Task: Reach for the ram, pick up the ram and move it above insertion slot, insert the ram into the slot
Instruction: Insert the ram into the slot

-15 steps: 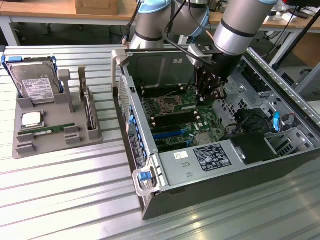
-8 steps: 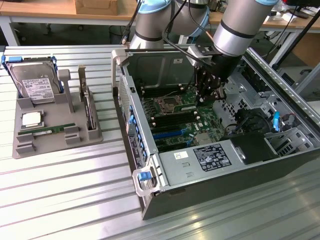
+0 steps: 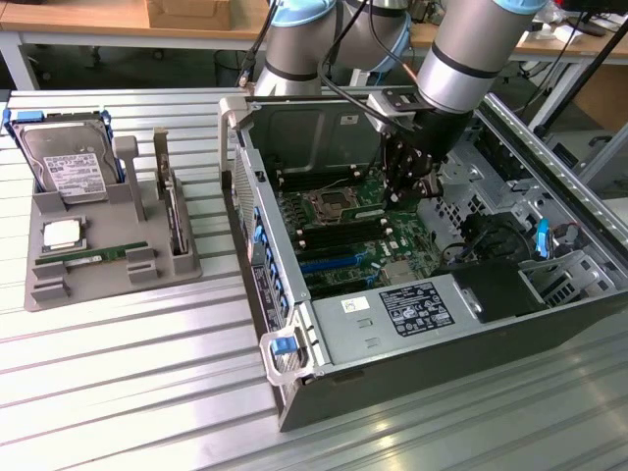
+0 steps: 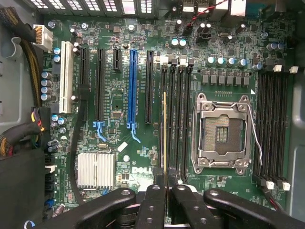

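Note:
In the wrist view my gripper [image 4: 166,183] is shut on the ram [image 4: 165,133]. The ram shows edge-on as a thin pale line running away from the fingers [image 4: 155,191]. It lies along the outermost of several long black slots [image 4: 164,78] beside the processor socket, and I cannot tell whether it touches that slot. In the exterior view the gripper [image 3: 410,186] reaches down inside the open computer case, just above the green motherboard [image 3: 343,231].
The square metal processor socket [image 4: 221,131], a bright blue socket [image 4: 133,86] and a silver heatsink [image 4: 95,169] sit close by. Case walls [image 3: 294,392] ring the board. On the exterior view's left, a grey tray [image 3: 44,285] holds a hard drive [image 3: 67,162], a processor chip [image 3: 61,234] and another green stick [image 3: 93,257].

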Controlling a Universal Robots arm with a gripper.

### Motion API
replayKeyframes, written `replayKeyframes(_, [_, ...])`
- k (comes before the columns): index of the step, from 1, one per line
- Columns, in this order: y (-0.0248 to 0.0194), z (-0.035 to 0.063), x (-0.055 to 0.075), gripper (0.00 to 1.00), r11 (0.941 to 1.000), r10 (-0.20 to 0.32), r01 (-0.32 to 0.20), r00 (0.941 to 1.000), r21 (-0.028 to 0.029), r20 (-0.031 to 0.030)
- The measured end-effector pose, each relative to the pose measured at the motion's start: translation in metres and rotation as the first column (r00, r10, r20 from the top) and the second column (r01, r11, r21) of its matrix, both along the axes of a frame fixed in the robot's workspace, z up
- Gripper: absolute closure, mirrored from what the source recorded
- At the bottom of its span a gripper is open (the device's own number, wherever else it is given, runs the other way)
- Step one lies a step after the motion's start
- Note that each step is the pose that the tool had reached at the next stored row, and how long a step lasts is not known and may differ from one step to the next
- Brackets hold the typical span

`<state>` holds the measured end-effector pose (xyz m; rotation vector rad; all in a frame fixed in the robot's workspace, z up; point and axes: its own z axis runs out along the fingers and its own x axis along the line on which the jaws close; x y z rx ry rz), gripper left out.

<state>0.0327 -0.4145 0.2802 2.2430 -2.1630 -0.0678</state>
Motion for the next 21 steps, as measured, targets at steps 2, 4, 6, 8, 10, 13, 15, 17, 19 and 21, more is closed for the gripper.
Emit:
replayKeyframes(2, [0.0000, -0.0009, 0.0000, 0.88, 1.0000, 0.000, 0.000, 1.0000, 0.0000, -0.0001])
replayKeyframes(4, [0.0000, -0.0014, 0.0000, 0.88, 1.0000, 0.000, 0.000, 1.0000, 0.0000, 0.0000])
replayKeyframes(6, [0.0000, -0.0024, 0.0000, 0.88, 1.0000, 0.000, 0.000, 1.0000, 0.0000, 0.0000])
replayKeyframes(8, [0.0000, -0.0031, 0.0000, 0.88, 1.0000, 0.000, 0.000, 1.0000, -0.0001, -0.0001])
replayKeyframes(10, [0.0000, -0.0036, 0.0000, 0.88, 1.0000, 0.000, 0.000, 1.0000, -0.0001, 0.0000])
replayKeyframes(13, [0.0000, -0.0051, 0.0000, 0.88, 1.0000, 0.000, 0.000, 1.0000, 0.0000, 0.0000])
replayKeyframes(15, [0.0000, -0.0057, 0.0000, 0.88, 1.0000, 0.000, 0.000, 1.0000, 0.0000, 0.0000])
replayKeyframes(17, [0.0000, -0.0063, 0.0000, 0.88, 1.0000, 0.000, 0.000, 1.0000, -0.0001, 0.0000])
replayKeyframes(19, [0.0000, -0.0069, 0.0000, 0.88, 1.0000, 0.000, 0.000, 1.0000, -0.0001, 0.0000])
replayKeyframes(21, [0.0000, -0.0073, 0.0000, 0.88, 1.0000, 0.000, 0.000, 1.0000, -0.0001, 0.0000])
